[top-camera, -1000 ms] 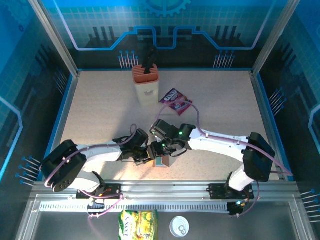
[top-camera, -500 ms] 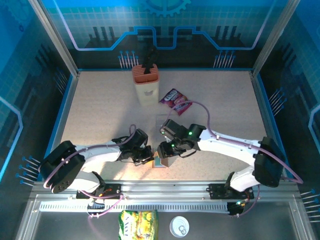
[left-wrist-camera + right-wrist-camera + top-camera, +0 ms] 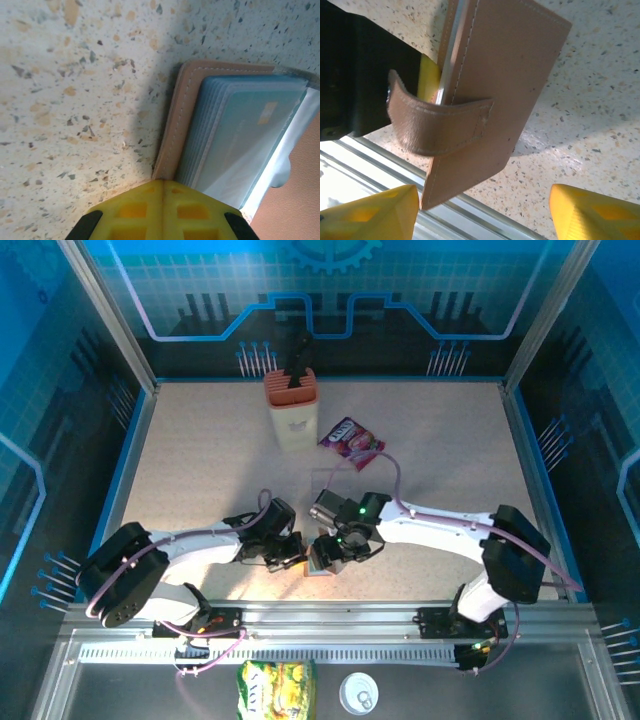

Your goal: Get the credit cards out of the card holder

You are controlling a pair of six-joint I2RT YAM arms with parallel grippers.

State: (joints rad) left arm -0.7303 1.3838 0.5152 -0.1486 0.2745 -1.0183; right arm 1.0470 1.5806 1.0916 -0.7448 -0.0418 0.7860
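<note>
Between the spread jaws of the right tool (image 3: 482, 202), the holder (image 3: 500, 85) stands on edge, tab unsnapped.
Left tool (image 3: 162, 192) is clamped on its edge; cards (image 3: 245, 135) sit sleeved just ahead. Extraction step: right tool probably must pinch one card's exposed edge.

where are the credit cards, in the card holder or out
In. The left wrist view shows a teal credit card inside the clear sleeves of the card holder.
</note>
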